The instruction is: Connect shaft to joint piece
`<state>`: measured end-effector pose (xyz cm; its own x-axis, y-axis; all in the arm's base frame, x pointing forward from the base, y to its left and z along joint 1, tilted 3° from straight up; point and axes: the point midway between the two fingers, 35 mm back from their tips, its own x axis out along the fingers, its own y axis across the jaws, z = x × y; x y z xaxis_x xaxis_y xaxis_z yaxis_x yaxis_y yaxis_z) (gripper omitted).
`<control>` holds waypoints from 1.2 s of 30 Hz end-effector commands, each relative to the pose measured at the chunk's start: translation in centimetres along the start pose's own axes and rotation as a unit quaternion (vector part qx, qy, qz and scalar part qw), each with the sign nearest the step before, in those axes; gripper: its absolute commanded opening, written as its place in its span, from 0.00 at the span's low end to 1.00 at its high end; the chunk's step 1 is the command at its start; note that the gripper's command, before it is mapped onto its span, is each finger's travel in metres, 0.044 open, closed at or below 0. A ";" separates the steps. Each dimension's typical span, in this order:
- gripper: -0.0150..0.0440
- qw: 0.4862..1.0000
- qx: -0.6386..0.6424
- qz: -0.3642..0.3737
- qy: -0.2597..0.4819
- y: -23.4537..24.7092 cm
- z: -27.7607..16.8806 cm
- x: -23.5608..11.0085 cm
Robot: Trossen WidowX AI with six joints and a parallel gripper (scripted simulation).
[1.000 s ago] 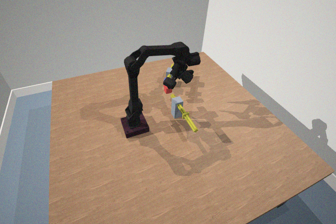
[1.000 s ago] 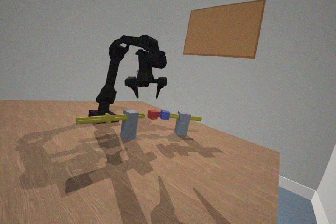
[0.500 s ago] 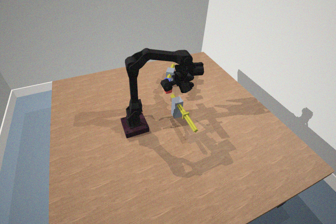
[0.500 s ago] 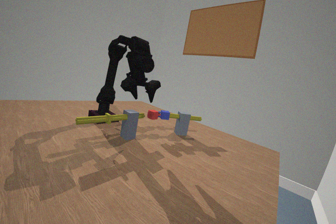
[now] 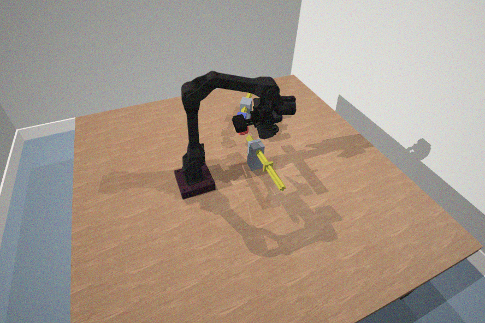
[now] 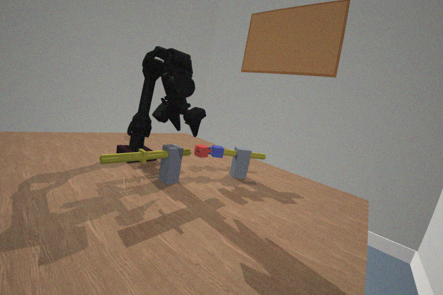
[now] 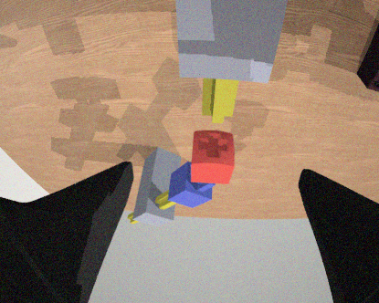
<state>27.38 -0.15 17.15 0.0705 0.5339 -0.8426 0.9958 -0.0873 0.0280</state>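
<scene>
Red joint piece (image 6: 201, 150) is hanging off the end of the fixed shaft, hinged to a blue piece (image 6: 216, 151) that sits just in front of the far grey block (image 6: 240, 163). From the wrist camera you can see a cross-shaped opening in the red face (image 7: 214, 156), and the tip of the second shaft (image 7: 219, 99) is just above it in that view, close but not touching, so nothing is inserted.

That second shaft (image 6: 123, 157) is yellow and runs through the nearer grey block (image 6: 170, 164), with most of its length and a little cross collar sticking out the back side, away from the joint. Only a short stub pokes out toward the red piece.

Tool (image 6: 185, 123) is wide open with nothing in it, hovering above the joint with the pointed fingers (image 6: 196, 120) aimed down. From the top view it sits over the joint, between the two blocks. It's not touching either shaft as far as I can see.

Arm stands on a dark purple base plate (image 5: 207, 187) on the wooden bench (image 5: 156, 264), well apart from the blocks.
</scene>
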 end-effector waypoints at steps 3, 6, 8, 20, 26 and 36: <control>1.00 0.999 -0.025 0.029 -0.032 1.8 6.0 -3.5; 1.00 0.997 -0.044 0.041 -0.056 2.0 10.6 -6.0; 1.00 0.995 -0.056 0.045 -0.071 1.6 13.8 -7.7; 1.00 0.990 -0.081 0.048 -0.102 -0.9 20.8 -11.3; 1.00 0.986 -0.051 0.020 -0.160 -0.6 21.8 -8.9; 1.00 0.965 0.002 0.003 -0.264 -0.5 23.2 -5.4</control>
<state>25.19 -22.42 9.48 0.0376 0.0828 -0.9959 0.9972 -0.0678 0.0320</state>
